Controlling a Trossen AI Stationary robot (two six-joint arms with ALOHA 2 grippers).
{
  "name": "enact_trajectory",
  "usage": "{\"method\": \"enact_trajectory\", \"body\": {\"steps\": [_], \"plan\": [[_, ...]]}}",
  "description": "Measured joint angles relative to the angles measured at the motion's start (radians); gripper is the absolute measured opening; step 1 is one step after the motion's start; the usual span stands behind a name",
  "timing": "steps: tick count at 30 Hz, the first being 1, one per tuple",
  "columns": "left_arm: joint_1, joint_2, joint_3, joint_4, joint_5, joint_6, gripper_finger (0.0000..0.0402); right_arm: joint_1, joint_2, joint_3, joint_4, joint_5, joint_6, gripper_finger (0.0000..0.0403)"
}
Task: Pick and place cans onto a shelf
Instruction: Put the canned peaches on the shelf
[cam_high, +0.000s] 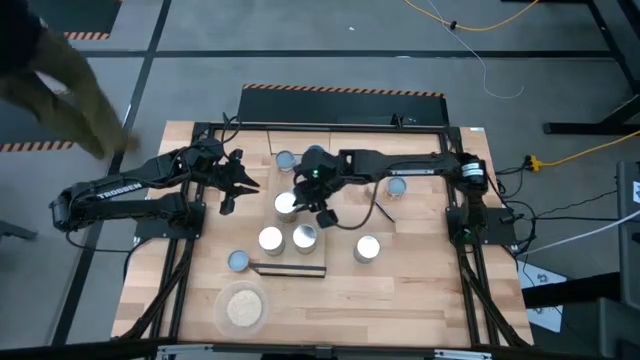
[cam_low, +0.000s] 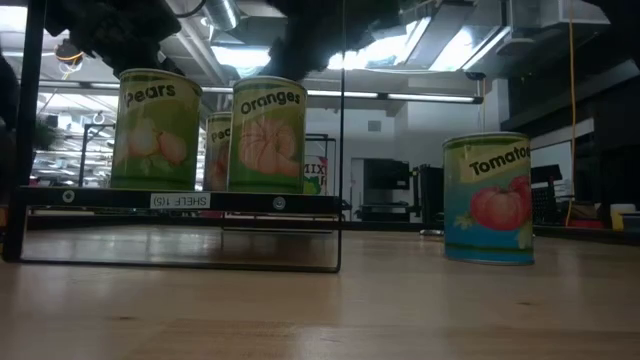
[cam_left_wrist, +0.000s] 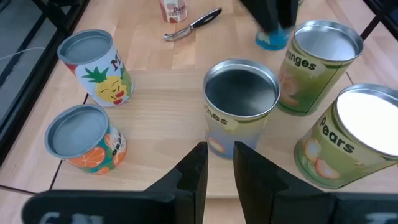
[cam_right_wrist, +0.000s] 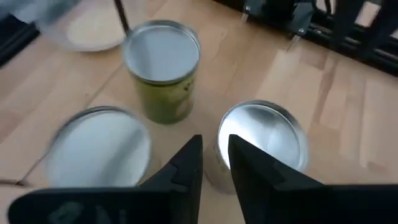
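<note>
Several cans stand on the table. In the low view a Pears can (cam_low: 157, 130) and an Oranges can (cam_low: 268, 135) stand upright on the shelf (cam_low: 180, 201), and a Tomato can (cam_low: 490, 200) stands on the table to the right. My right gripper (cam_high: 322, 208) hovers over the cans at the table's middle, part open and empty, above a silver-topped can (cam_right_wrist: 264, 142). My left gripper (cam_high: 236, 182) hangs left of the cans, part open and empty, its fingers (cam_left_wrist: 219, 171) short of a silver-topped can (cam_left_wrist: 241, 106).
A round dish of beige grains (cam_high: 243, 307) sits near the front edge. More cans stand at the far side (cam_high: 286, 160), the right (cam_high: 396, 186) and the front right (cam_high: 367, 248). A small red-white object (cam_left_wrist: 175, 9) and a metal tool (cam_left_wrist: 194, 25) lie beyond the cans. A person (cam_high: 70, 75) stands at far left.
</note>
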Motion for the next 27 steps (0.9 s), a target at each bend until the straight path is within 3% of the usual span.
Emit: {"method": "enact_trajectory", "body": {"steps": [8,27], "plan": [[-0.011,0.0,0.0,-0.001,0.021,-0.003,0.007,-0.04,-0.029,-0.004,-0.157,0.095,0.001,0.0083],[-0.068,0.0,0.0,0.005,0.011,-0.003,0.007,-0.067,-0.003,-0.231,0.325,0.116,0.033,0.0083]]}}
